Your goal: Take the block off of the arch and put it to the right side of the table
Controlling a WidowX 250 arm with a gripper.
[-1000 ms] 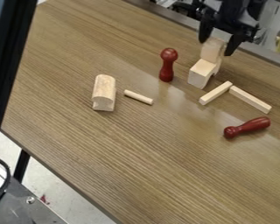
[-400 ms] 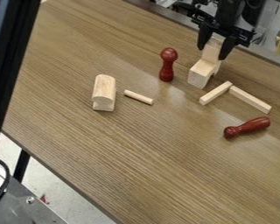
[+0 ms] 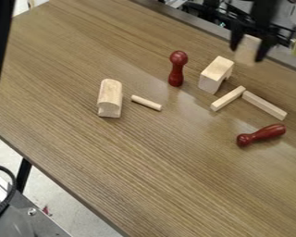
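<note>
Aloft, pale rectangular wooden block [image 3: 248,47] hangs clamped in my black two-finger gripper [image 3: 246,52], beside pale wooden arch [image 3: 216,73], near far edge of brown wood-grain surface [image 3: 157,152]. Low swing could clip arch; weak pinch could drop block.

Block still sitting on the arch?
No, the block is up between the pincer's fingers, and the arch's top is bare.
</note>
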